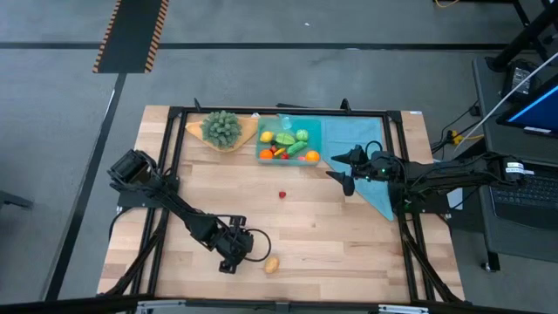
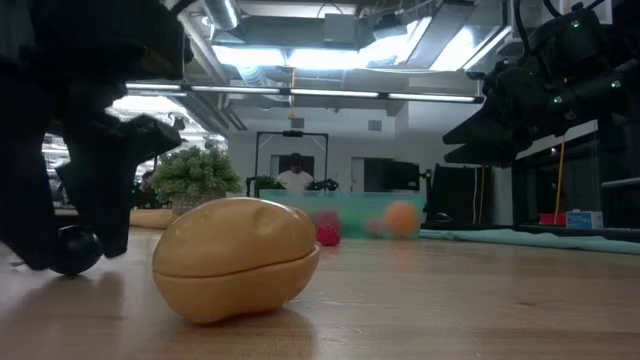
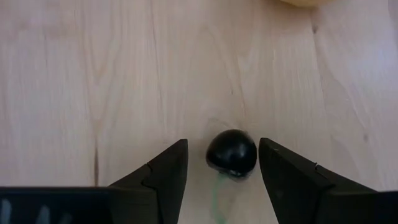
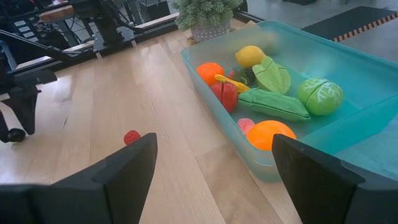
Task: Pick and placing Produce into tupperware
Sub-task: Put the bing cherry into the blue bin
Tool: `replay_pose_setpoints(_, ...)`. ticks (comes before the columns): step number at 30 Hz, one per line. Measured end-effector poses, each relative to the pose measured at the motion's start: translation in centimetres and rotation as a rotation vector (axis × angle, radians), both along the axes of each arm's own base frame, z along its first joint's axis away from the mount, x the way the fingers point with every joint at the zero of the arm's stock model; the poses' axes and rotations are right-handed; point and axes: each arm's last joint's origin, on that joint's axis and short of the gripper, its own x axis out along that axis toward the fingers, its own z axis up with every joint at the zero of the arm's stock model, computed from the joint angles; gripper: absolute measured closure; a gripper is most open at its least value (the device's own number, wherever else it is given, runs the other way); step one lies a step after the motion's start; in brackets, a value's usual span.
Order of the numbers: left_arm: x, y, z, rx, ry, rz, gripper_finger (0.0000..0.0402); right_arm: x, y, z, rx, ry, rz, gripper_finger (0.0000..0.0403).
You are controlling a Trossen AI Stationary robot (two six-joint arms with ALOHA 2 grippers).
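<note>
- High view: the left gripper (image 1: 228,262) sits low at the lower centre of the frame, just left of a tan potato-shaped toy (image 1: 272,264). The right gripper (image 1: 342,170) hangs at centre right, beside the tupperware (image 1: 315,133) at upper centre, which already holds most of the produce. 1 small red berry (image 1: 282,194) lies alone mid-table. A bushy plant (image 1: 221,127) stands left of the container and a teal cloth (image 1: 377,194) lies to its right.
- Low view: the potato fills the foreground left of centre, with a seam around its middle. It looks like hard, hollow plastic, light and rather slippery, so a hold across its narrow waist seems best.
- Left wrist view: the left claw's 2 fingers (image 3: 163,174) stand released on either side of a small dark round fruit (image 3: 231,152), apart from it. It is glossy and round, likely to roll or squirt out, so the fingers should close on its widest part.
- Right wrist view: the right claw is spread wide and grasps nothing. The container fills the upper right, with an orange (image 4: 270,134), a green leafy piece (image 4: 319,96) and a lemon (image 4: 250,56) inside.
</note>
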Motion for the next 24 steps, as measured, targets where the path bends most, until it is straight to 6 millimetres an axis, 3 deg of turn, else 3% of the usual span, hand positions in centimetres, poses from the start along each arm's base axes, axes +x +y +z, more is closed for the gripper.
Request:
replay_pose_setpoints(17, 0.11, -0.11, -0.63, 0.010, 0.015, -0.002, 0.0215, -0.01, 0.00, 0.00, 0.000, 0.001, -0.001, 0.0083)
replay_pose_setpoints(24, 0.10, -0.06, -0.66, 0.012, 0.017, -0.001, 0.0251, -0.01, 0.00, 0.00, 0.000, 0.001, 0.000, 0.0083)
